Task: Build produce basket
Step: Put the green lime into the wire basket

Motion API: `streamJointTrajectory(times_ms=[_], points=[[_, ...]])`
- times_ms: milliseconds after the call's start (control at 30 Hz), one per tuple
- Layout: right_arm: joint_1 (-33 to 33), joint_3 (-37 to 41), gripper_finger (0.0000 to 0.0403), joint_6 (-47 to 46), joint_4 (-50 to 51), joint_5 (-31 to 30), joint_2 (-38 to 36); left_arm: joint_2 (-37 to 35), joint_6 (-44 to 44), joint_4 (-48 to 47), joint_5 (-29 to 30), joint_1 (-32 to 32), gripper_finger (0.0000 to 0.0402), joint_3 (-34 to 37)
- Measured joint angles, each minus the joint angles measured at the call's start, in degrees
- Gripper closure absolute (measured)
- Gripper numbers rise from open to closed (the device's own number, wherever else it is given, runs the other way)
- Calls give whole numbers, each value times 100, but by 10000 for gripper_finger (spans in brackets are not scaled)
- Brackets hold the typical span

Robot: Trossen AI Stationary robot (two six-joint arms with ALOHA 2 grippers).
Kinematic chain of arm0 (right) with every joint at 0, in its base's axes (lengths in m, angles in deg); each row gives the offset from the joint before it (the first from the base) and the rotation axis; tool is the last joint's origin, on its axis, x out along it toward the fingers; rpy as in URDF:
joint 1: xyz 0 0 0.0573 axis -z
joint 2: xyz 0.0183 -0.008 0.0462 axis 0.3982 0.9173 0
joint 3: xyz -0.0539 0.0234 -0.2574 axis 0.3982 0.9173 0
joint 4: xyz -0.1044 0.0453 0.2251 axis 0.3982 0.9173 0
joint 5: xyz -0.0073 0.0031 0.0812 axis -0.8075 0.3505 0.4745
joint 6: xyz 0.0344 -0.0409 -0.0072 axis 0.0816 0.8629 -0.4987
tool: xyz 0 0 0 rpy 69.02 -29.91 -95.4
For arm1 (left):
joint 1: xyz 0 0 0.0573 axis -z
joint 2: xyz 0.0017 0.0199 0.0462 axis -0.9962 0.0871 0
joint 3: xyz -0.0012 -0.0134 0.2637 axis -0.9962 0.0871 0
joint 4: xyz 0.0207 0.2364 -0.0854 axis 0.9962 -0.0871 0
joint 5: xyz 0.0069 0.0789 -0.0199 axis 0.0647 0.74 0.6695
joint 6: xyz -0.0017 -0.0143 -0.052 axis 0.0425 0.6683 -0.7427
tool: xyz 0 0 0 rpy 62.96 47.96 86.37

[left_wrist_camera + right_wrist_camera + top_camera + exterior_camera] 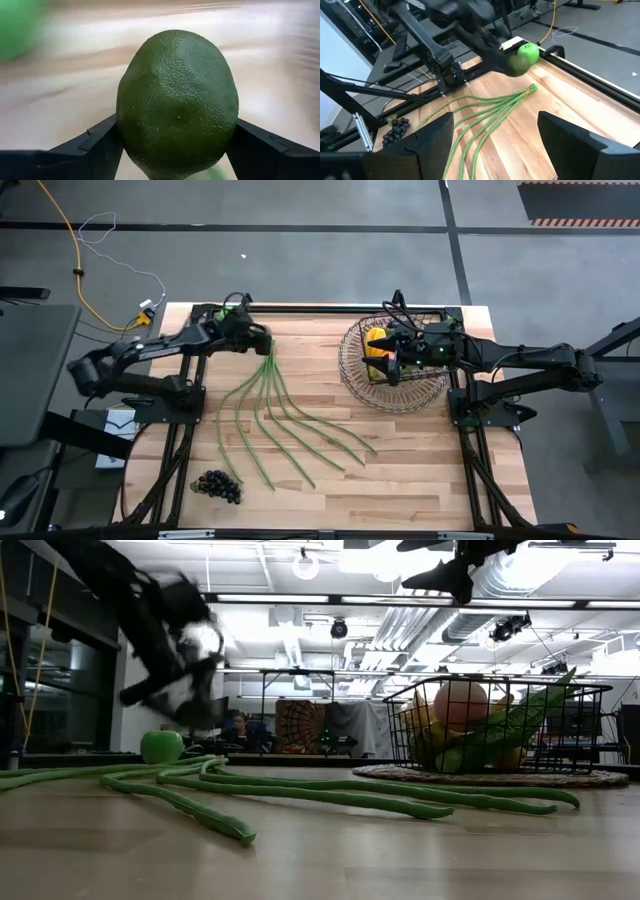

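My left gripper [258,338] is near the table's far left, shut on a dark green, pebbled avocado [177,100], which also shows in the right wrist view [516,63]. A green apple [162,746] rests on the table just behind it. The long green beans [280,415] fan out across the middle of the table from a bunched end near my left gripper. Dark grapes [218,485] lie near the front left. The wire basket [352,375] stands at the far right and holds a peach [460,705], leafy greens and yellow fruit. My right gripper [392,358] hovers open above it. My left gripper pinches the avocado between its two fingers [95,145], one on each of its opposite sides [125,135]. The avocado stands up between them and fills the gap. In the low view the gripper [190,690] is above the tabletop, so the avocado is lifted clear.
Bare wood lies between the beans and the basket, and along the table's near edge right of the grapes. The table's black frame rails [470,430] run along both sides. Cables lie on the floor beyond the far left corner.
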Motion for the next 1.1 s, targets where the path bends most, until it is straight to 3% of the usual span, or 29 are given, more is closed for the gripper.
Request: streamJointTrajectory(times_ms=[100,200,300,433,600,767,967,1100], points=[[0,0,126,4,-34,-22,-1,-856,640,545,-1335,252,114,0],[0,0,126,-3,-161,-21,0,-1650,463,1307,-2064,746,115,-1],[-2,0,126,-3,-362,11,43,-2190,179,2002,-2031,1448,115,-2],[-2,2,126,-1,-827,370,212,-2390,-56,2381,-1620,2367,115,-9],[-109,2,126,867,-1580,752,561,-2234,-70,1935,-1444,3066,115,-231],[-426,-171,126,1990,-1591,734,1068,-1634,113,1131,-1464,3321,115,-768],[-819,-803,126,3496,-984,657,1838,-687,336,883,-2137,3370,115,-1307],[-1002,-1151,126,4160,-855,256,2300,-142,333,969,-2582,3370,115,-1577]])
